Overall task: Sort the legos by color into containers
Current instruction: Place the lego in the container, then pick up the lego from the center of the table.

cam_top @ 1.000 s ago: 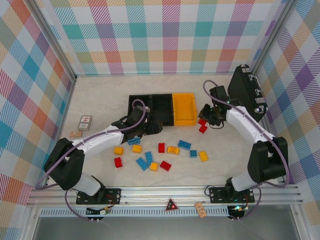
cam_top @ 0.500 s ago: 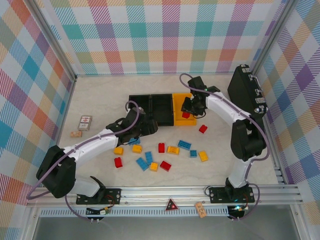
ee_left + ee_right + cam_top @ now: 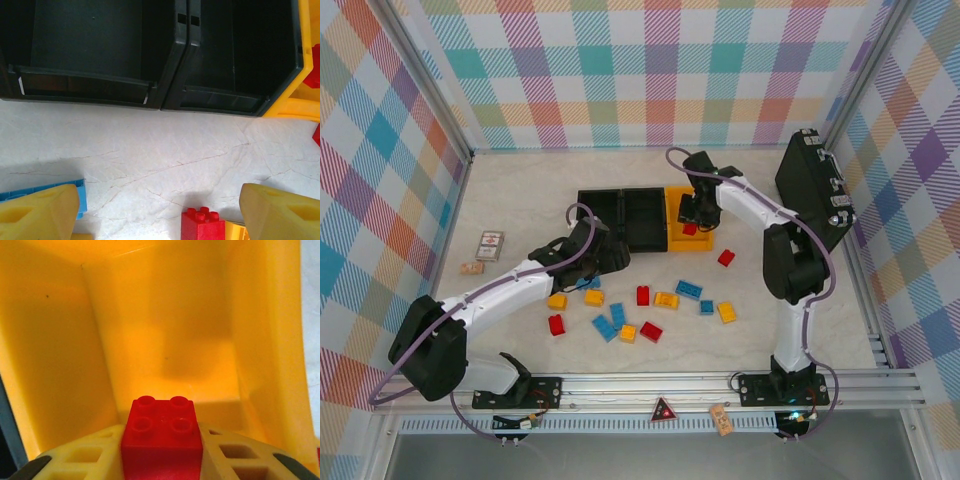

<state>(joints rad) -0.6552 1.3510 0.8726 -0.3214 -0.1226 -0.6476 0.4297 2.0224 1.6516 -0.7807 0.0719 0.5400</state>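
Wrist view: right hand (image 3: 162, 455) grips red lego (image 3: 161, 422).

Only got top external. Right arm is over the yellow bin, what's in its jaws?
Observer: Right wrist view: a red 2x2 brick sits between the jaws of the right gripper, flush on both sides.
Operator: Anything under it in the bin?
Observer: The floor of the yellow bin ahead of the brick is bare.
Operator: Left jaws?
Observer: Left wrist view: the left gripper is open over the table; another red brick lies on the table below its jaws.
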